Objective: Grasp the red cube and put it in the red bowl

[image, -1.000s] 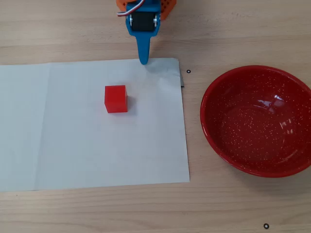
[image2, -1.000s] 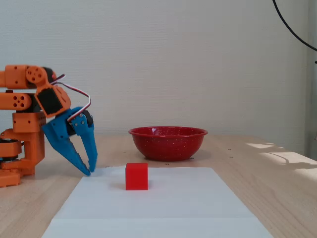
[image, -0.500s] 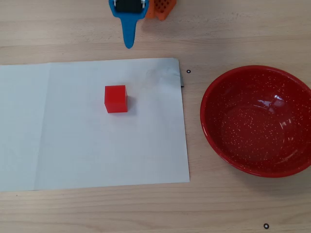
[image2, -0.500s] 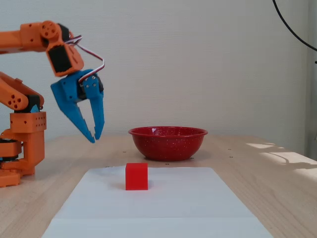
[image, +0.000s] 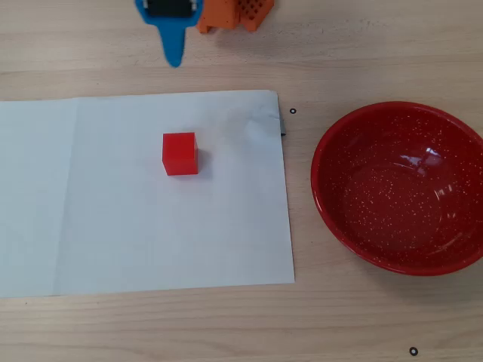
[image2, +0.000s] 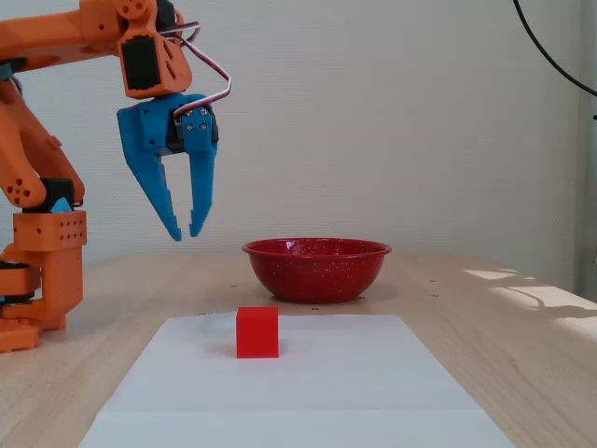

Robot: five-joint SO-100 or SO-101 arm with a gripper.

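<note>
Because the small bright-red matte cube (image2: 256,331) sits nearest the fixed camera, on the flat white sheet of paper (image2: 308,392), start by looking there. It rests flat on the paper with nothing touching it. In the overhead view the cube (image: 180,153) lies a bit right of the paper's middle, well apart from the big round shiny red bowl with white speckles (image: 332,151), which stands on the pale wooden table (image: 362,45) to the right of the paper.

Farther back and high up, the blue two-finger gripper (image2: 185,231) hangs in the air on the orange arm (image2: 56,37). Its jaws are a little bit apart, with only a thin gap at the tips, and they hold nothing.

I think your step now is the reach. That gap looks too thin for the cube, so spread the jaws wider first. Bring the gripper over the cube, then go straight down so one finger lands on each flat side. Go slowly near the paper, so the tips do not poke it or push the cube away. Squeeze only when the cube sits between the fingers.
</note>
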